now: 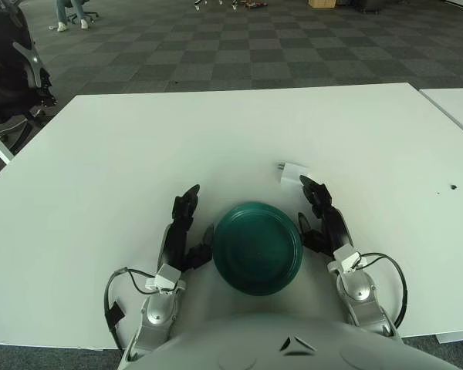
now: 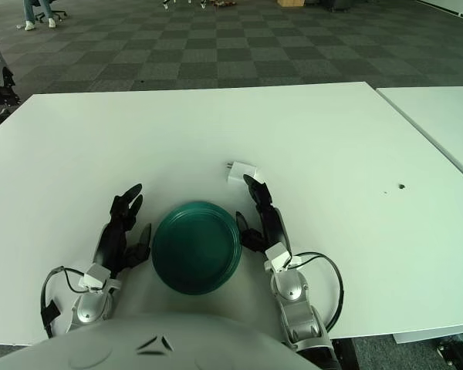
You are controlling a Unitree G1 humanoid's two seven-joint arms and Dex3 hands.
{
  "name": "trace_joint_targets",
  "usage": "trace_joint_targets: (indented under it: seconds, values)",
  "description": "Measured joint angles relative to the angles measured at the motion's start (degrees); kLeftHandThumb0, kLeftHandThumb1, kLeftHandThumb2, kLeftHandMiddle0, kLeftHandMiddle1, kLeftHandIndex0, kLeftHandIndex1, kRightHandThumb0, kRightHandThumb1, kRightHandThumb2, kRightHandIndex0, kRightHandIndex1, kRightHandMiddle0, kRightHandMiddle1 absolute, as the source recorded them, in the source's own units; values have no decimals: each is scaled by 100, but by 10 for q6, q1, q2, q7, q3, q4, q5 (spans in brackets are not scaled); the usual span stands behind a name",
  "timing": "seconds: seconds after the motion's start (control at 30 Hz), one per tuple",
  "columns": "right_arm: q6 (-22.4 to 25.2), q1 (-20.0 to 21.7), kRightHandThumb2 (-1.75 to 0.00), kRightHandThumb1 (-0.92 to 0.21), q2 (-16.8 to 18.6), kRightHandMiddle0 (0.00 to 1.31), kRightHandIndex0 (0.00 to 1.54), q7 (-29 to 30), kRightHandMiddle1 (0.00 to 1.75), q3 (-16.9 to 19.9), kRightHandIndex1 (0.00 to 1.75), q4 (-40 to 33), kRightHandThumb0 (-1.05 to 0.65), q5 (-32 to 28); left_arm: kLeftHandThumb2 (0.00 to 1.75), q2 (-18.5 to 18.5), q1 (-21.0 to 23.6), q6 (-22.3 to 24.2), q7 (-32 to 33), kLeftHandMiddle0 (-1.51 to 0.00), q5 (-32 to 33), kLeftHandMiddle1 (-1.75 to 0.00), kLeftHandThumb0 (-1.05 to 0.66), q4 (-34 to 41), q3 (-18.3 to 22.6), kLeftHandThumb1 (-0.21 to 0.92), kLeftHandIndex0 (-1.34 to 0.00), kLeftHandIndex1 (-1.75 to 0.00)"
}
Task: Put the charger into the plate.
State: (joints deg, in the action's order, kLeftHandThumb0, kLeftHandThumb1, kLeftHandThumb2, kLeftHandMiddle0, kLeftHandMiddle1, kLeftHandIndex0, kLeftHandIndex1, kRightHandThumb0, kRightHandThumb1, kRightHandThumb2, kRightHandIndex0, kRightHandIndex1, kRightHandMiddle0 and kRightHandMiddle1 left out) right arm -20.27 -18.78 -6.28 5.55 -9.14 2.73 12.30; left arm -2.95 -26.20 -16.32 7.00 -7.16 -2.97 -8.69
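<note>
A white charger (image 1: 292, 173) with its prongs pointing left lies on the white table, just beyond the dark green plate (image 1: 258, 248). The plate sits near the table's front edge and holds nothing. My right hand (image 1: 324, 218) hovers over the table right of the plate, fingers spread, its fingertips just short of the charger and not touching it. My left hand (image 1: 184, 230) rests open on the table left of the plate. The charger also shows in the right eye view (image 2: 242, 173).
The white table (image 1: 216, 139) stretches far ahead and to both sides. A second white table (image 1: 457, 104) adjoins at the right. A small dark dot (image 1: 453, 186) marks the tabletop at the right. An office chair (image 1: 11, 69) stands off the far left corner.
</note>
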Motion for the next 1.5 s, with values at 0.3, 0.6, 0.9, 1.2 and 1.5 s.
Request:
trace_joint_targets:
  seconds: [0.3, 0.6, 0.9, 1.2, 1.5]
  values:
    - [0, -1, -82, -92, -1, 0, 24, 0, 50, 0, 1, 0, -91, 0, 89, 5, -1, -3, -22, -31, 44, -1, -76, -4, 12, 92, 0, -72]
    - [8, -1, -70, -92, -2, 0, 27, -12, 53, 13, 1, -5, -82, -5, 90, 13, 1, -4, -27, -32, 55, -1, -76, -9, 17, 92, 0, -74]
    - [33, -28, -48, -92, -28, 0, 31, -5, 58, 97, 2, -55, -75, -13, 91, 19, 5, -4, -29, -31, 61, 0, -76, -16, 25, 92, 0, -73]
    - [71, -15, -44, -92, -33, 0, 33, 49, 74, 150, 2, -152, -77, 63, 90, 23, 7, -2, -27, -27, 60, 0, -76, -17, 27, 92, 0, -68]
    - [30, 97, -48, -92, -58, 0, 40, 136, 81, 123, 4, -124, -70, 203, 88, 25, 10, 4, -23, -27, 57, -1, -74, -18, 29, 92, 0, -70]
